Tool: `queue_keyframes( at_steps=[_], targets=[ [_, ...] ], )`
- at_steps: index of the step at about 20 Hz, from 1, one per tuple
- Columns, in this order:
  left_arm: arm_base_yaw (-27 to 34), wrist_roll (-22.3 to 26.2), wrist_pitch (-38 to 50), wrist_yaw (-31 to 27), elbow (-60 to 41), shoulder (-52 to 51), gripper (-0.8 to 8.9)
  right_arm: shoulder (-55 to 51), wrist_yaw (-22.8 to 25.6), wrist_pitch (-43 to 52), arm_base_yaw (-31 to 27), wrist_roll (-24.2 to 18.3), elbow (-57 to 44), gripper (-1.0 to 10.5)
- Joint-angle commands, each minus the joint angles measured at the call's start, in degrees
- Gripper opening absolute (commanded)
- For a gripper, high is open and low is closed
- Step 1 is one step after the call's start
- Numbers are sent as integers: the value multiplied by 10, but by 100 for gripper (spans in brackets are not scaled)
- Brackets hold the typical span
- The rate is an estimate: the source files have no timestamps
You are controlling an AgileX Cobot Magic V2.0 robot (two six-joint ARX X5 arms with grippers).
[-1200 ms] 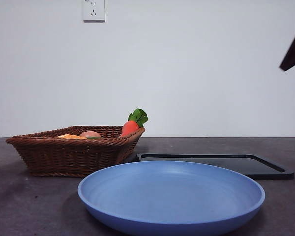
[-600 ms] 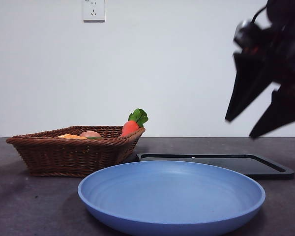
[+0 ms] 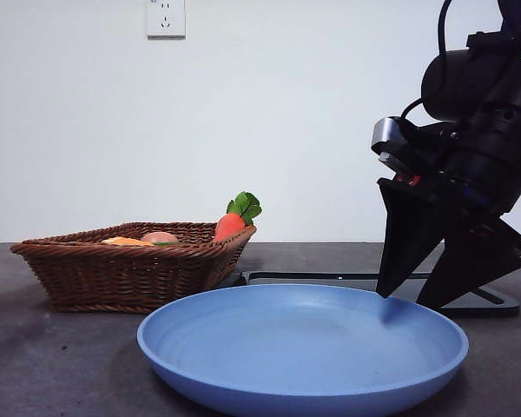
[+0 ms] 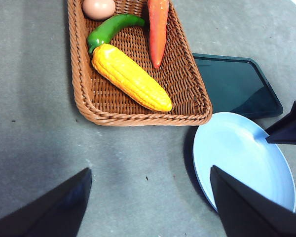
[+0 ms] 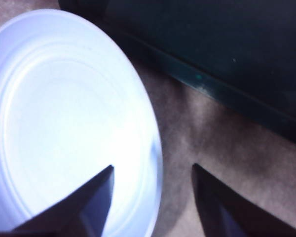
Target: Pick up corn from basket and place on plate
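While the corn (image 4: 131, 77) lies ungrasped in the wicker basket (image 4: 84, 94), my right gripper (image 3: 421, 300) straddles the blue plate's (image 3: 304, 395) rim, jaws apart; my left gripper (image 4: 148, 210) waits, spread, empty.

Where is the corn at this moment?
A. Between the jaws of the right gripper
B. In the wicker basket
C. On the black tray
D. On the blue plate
B: the corn lies in the basket beside a green pepper and a carrot; the plate is bare.
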Motion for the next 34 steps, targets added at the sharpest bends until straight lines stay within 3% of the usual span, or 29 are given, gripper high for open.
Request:
queue_keyframes(
  at_steps=[1,10,13,21,25,28,34],
  targets=[
    [-1,3,5,1,10,3,391,13,3,5,5,-9,10,223],
    [-1,3,5,1,10,3,391,40,4,4,7,-6,10,150],
    [-1,3,5,1,10,3,391,43,4,7,7,-4,10,1],
    [-2,-10,7,1,29,38,391,-20,5,-57,4,0,10,4],
    [-14,-12,25,0,72,116,391,-134,60,-105,-2,9,10,4],
    [-49,-28,62,-14,108,205,391,-219,64,-127,-30,12,10,4],
    [-133,-60,76,-133,237,424,391,-309,63,-153,-88,12,10,4]
  ],
)
